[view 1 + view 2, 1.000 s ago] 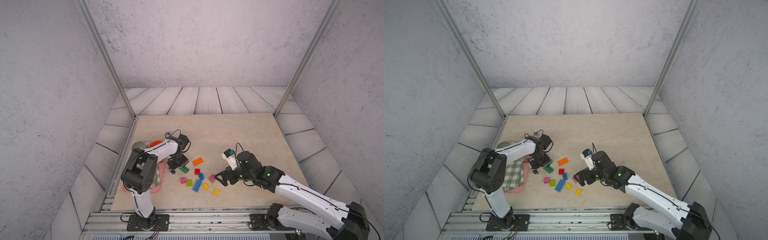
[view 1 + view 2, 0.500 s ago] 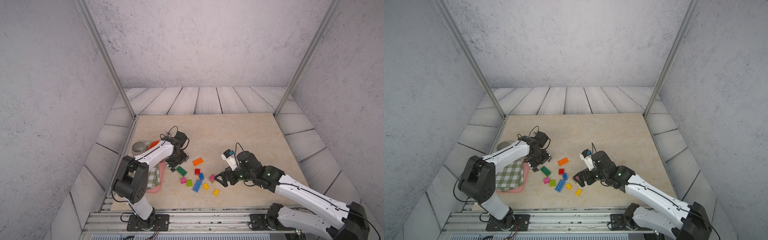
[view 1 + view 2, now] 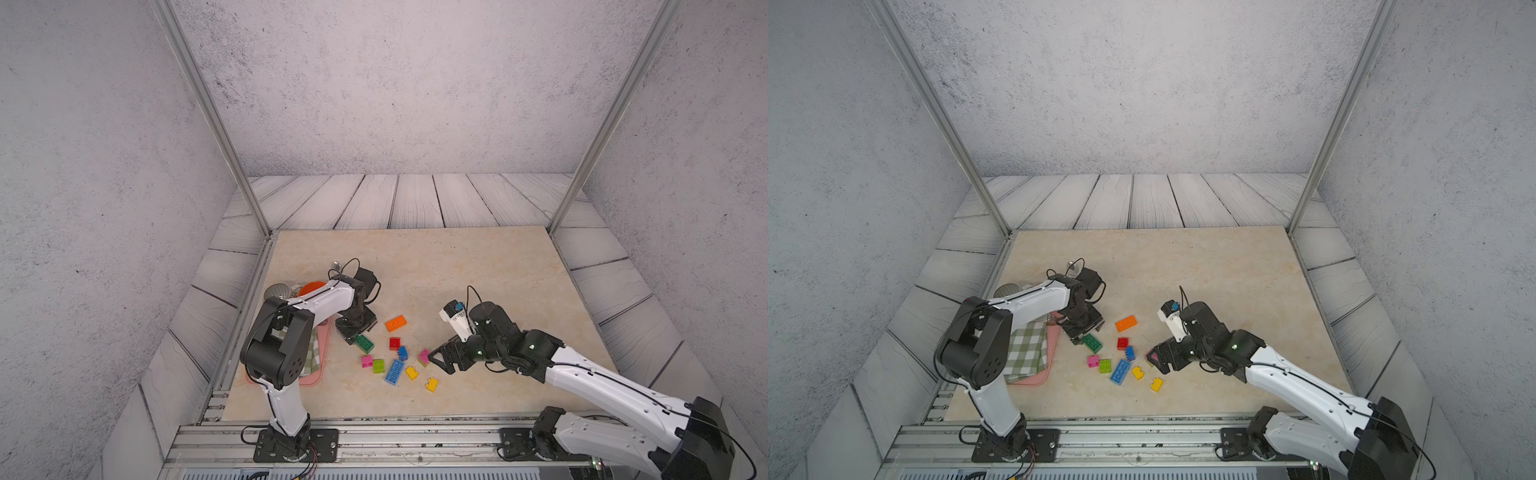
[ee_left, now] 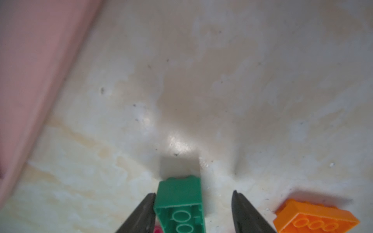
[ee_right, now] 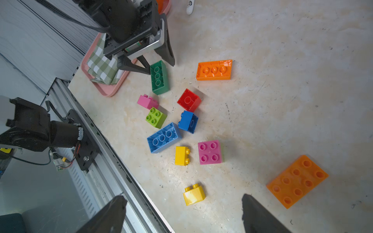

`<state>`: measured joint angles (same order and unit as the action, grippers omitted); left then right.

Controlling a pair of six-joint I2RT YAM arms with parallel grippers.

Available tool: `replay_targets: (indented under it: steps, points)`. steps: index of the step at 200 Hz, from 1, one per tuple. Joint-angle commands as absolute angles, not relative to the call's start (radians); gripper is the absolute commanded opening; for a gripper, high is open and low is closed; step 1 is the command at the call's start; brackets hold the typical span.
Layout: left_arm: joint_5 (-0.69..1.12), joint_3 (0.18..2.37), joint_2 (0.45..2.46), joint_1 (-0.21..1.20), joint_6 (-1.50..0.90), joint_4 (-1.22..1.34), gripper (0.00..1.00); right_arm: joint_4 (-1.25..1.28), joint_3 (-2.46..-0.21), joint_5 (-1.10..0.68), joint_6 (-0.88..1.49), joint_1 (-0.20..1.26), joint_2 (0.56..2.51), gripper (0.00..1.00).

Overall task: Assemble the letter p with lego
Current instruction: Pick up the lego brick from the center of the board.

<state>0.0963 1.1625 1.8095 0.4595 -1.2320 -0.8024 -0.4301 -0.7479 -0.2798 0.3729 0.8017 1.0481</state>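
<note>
The left claw (image 4: 193, 193) hung low over the counter (image 4: 201, 90) with its jaws parted around one end of the long green brick (image 4: 179, 201). One finger (image 4: 145, 211) was against the brick's side, and the other finger (image 4: 244, 211) stood clear of it with a gap between, so the brick was straddled, not squeezed. The green brick lay on the counter with its hollow underside showing. Just outside the free finger lay a long orange brick (image 5: 214, 70), and on the claw's opposite side sat a pink tray (image 5: 105, 88) carrying a checked cloth (image 5: 101, 64). The right claw (image 5: 182, 196) was spread wide with nothing in it. The rest of the lego lay loose between the two claws: a red brick (image 5: 189, 99), a small pink brick (image 5: 148, 101), a lime brick (image 5: 155, 117), a small blue brick (image 5: 188, 121), a long blue brick (image 5: 163, 137) and a yellow brick (image 5: 182, 155). A square pink brick (image 3: 424, 356) sat studs up just in front of the right claw's tips. A second yellow brick (image 5: 194, 194) lay near them, and a wide orange brick (image 5: 296, 180) lay beside one finger.
</note>
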Motion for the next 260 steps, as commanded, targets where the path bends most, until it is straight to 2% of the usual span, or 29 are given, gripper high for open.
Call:
replay_targets:
  steps: [1,18,42,72,90,107,135,171,188,196,224,260]
  points:
    - [0.078,1.163,1.828,0.448,-1.223,-0.796,0.53,-0.442,-0.765,-0.29,0.364,0.799,1.046,0.92]
    - [0.096,1.145,1.834,0.448,-1.222,-0.766,0.46,-0.442,-0.765,-0.289,0.368,0.799,1.047,0.92]
    - [0.122,1.112,1.838,0.451,-1.226,-0.725,0.44,-0.448,-0.762,-0.288,0.369,0.798,1.049,0.92]
    - [0.128,1.093,1.819,0.45,-1.212,-0.703,0.27,-0.449,-0.762,-0.284,0.381,0.798,1.054,0.92]
    - [0.119,1.091,1.775,0.451,-1.18,-0.683,0.19,-0.44,-0.765,-0.302,0.391,0.798,1.064,0.98]
    - [0.13,1.071,1.7,0.448,-1.126,-0.621,0.15,-0.418,-0.77,-0.347,0.409,0.796,1.074,0.99]
    - [0.271,0.973,1.537,0.449,-1.001,-0.352,0.06,-0.417,-0.825,-0.479,0.432,0.761,1.102,0.99]
    - [0.55,0.745,1.35,0.453,-1.051,0.291,0.03,-0.287,-0.844,-0.731,0.543,0.646,1.107,0.99]
    - [0.616,0.659,1.306,0.458,-1.11,0.584,0.03,-0.193,-0.843,-0.832,0.626,0.592,1.11,1.0]
    - [0.635,0.641,1.297,0.463,-1.13,0.668,0.0,-0.157,-0.847,-0.867,0.655,0.575,1.117,0.99]
    - [0.72,0.615,1.329,0.491,-1.219,0.948,0.0,-0.04,-0.866,-0.955,0.743,0.563,1.158,0.92]
    - [0.78,0.586,1.423,0.513,-1.387,1.333,0.0,0.023,-0.886,-0.989,0.795,0.547,1.192,0.88]
